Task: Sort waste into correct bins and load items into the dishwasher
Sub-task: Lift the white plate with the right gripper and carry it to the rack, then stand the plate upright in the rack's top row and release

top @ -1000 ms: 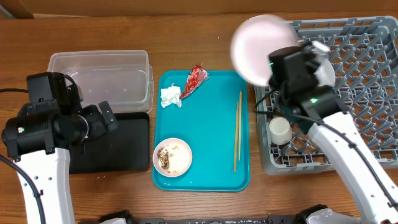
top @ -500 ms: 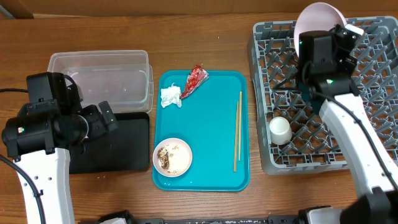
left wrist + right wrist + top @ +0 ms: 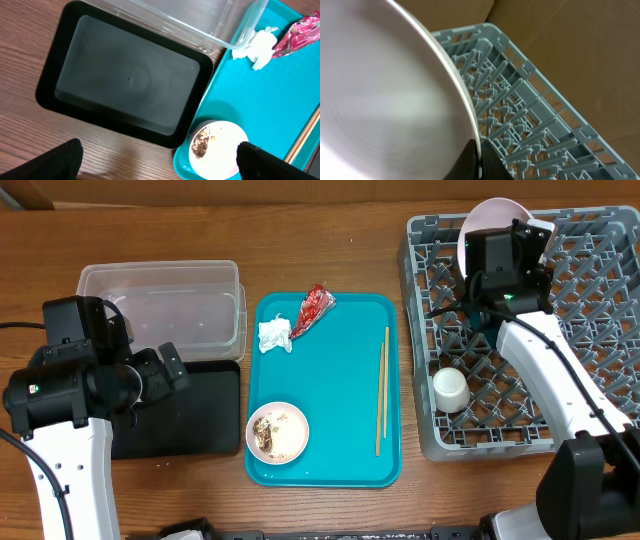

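My right jaws pinch the plate (image 3: 482, 222) by its rim, on edge at the rack's (image 3: 600, 300) far corner, upright to slot between pegs, I judge, while the left jaws hang open.

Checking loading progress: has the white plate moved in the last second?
Yes. The plate, held by the right gripper, went from the rack's left corner rightward, over its far pegs.

White plate (image 3: 490, 213), grey latticed rack (image 3: 600, 280), teal tray (image 3: 340, 380), shiny red wrapper (image 3: 314, 308), black bin (image 3: 125, 95), brown wood-grain table (image 3: 330, 240).
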### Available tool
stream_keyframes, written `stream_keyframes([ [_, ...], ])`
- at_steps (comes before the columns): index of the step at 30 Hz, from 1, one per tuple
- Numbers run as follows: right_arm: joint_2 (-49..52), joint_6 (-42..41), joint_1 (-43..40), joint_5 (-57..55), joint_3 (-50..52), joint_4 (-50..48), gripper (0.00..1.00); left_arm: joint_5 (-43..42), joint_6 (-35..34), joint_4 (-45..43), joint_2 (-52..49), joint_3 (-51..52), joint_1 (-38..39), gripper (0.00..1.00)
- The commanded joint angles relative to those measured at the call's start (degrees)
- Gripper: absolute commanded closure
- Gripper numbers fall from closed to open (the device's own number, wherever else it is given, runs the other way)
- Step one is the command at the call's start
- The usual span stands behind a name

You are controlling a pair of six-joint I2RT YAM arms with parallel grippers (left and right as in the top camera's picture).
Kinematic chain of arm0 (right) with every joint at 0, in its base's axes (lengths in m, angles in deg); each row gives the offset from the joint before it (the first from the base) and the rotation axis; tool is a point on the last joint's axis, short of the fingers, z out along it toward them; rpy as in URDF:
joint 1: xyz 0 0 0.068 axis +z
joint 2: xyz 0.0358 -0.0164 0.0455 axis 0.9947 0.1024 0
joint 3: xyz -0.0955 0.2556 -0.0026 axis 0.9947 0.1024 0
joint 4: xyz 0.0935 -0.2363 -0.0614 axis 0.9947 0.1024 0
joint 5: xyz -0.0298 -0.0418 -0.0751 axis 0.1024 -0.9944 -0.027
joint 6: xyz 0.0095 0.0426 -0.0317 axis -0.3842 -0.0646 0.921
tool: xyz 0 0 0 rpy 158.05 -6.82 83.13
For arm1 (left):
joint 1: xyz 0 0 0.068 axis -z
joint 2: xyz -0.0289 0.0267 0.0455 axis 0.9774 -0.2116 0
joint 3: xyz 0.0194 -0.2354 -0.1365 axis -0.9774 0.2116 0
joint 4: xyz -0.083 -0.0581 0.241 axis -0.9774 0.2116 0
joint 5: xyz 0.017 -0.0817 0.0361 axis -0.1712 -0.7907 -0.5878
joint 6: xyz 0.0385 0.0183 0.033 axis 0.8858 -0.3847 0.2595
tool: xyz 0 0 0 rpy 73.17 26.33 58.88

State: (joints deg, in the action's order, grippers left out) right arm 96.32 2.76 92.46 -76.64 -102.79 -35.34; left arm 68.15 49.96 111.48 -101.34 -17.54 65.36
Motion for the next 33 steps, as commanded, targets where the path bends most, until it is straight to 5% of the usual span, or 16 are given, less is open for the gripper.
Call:
stream_keyframes([
  [1, 0.5, 0.66, 0.11, -4.85, -1.46, -2.49, 0.96, 0.61, -0.76, 0.0, -0.04, -0.74, -0.28, 0.0],
  [8, 0.48, 6.43, 0.22, -5.2, -1.46, -8.83, 0.96, 0.59, -0.76, 0.02, -0.04, -0.74, -0.28, 0.0],
  [33, 3.96, 6.58, -0.13, -3.63, -1.46, -10.73, 0.96, 0.59, -0.79, 0.0, -0.04, -0.74, -0.28, 0.0],
])
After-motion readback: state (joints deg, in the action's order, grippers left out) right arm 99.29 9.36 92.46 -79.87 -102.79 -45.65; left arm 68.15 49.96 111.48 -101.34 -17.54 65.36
